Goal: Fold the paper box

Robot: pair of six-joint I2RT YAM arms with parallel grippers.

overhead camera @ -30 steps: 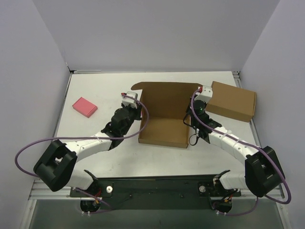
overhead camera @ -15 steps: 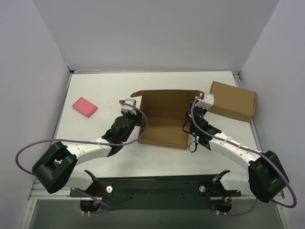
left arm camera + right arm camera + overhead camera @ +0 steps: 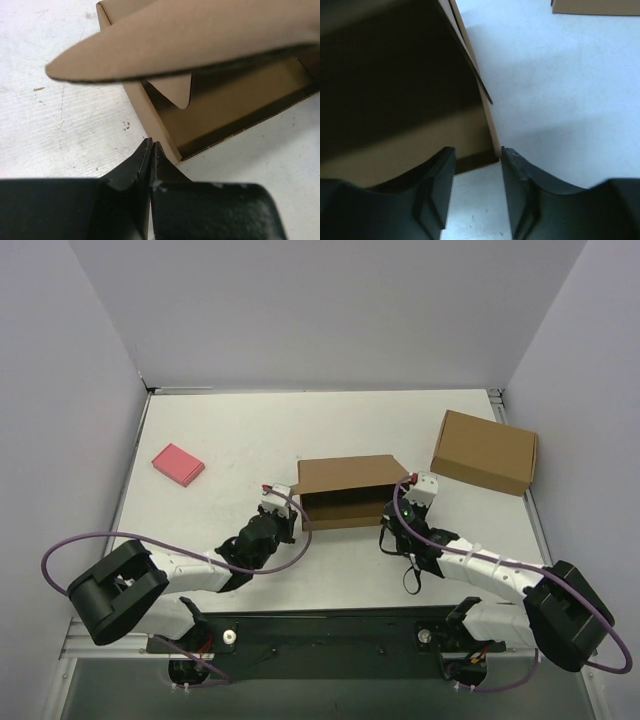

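The paper box (image 3: 345, 488) sits mid-table, its lid tilted down over the tray with a dark gap left at the front. In the left wrist view the lid (image 3: 200, 35) hangs above the tray's inside, and my left gripper (image 3: 151, 146) is shut and empty, its tips at the box's near left corner. From above, the left gripper (image 3: 290, 517) lies just left of the box front. My right gripper (image 3: 477, 156) is open, with the box's near right corner (image 3: 493, 142) just ahead of its jaws. From above, the right gripper (image 3: 393, 520) is at the box's right front corner.
A second, fully formed brown box (image 3: 485, 452) stands at the back right, its edge also showing in the right wrist view (image 3: 595, 7). A small pink flat block (image 3: 178, 464) lies at the left. Grey walls enclose the table on three sides.
The box lid has swung down from upright toward the front. Both arms drew back toward the near edge. The right gripper went from shut to open; the left stayed shut.
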